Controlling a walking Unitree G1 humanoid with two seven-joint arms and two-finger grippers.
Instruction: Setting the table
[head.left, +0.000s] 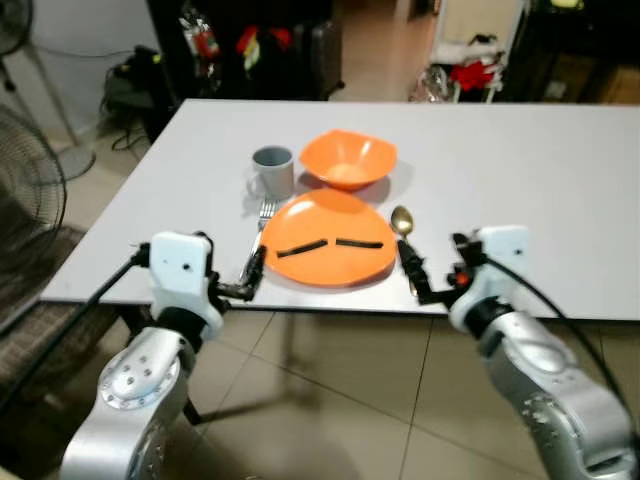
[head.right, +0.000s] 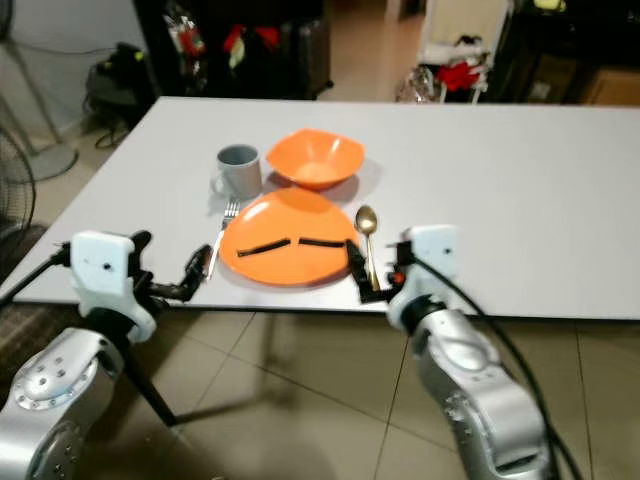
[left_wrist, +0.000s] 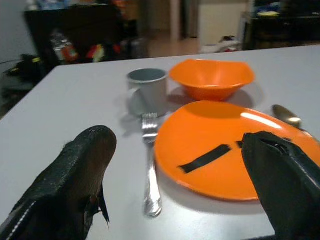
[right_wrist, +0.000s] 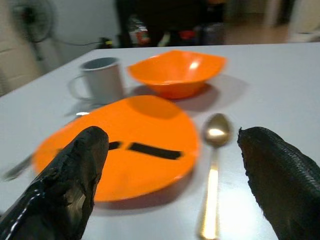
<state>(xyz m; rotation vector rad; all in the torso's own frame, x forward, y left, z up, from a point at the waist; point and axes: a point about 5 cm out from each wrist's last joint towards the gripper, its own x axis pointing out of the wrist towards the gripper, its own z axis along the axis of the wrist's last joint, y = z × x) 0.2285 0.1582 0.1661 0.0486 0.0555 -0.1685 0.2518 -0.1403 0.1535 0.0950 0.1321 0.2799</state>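
An orange plate (head.left: 328, 240) with two black strips on it lies near the white table's front edge (head.left: 300, 300). Just behind it stand an orange bowl (head.left: 347, 158) and a grey mug (head.left: 272, 171). A silver fork (head.left: 265, 215) lies along the plate's left side and a gold spoon (head.left: 403, 225) along its right side. My left gripper (head.left: 252, 272) hovers open at the table edge, in front of the fork (left_wrist: 150, 165). My right gripper (head.left: 415, 272) is open at the edge, over the handle end of the spoon (right_wrist: 214, 165). Neither gripper holds anything.
A standing fan (head.left: 25, 170) is on the left beside the table. Dark shelves with cluttered items (head.left: 250, 45) stand behind the far edge. Tiled floor (head.left: 330, 390) lies below my arms. The table's right half (head.left: 540, 170) is bare.
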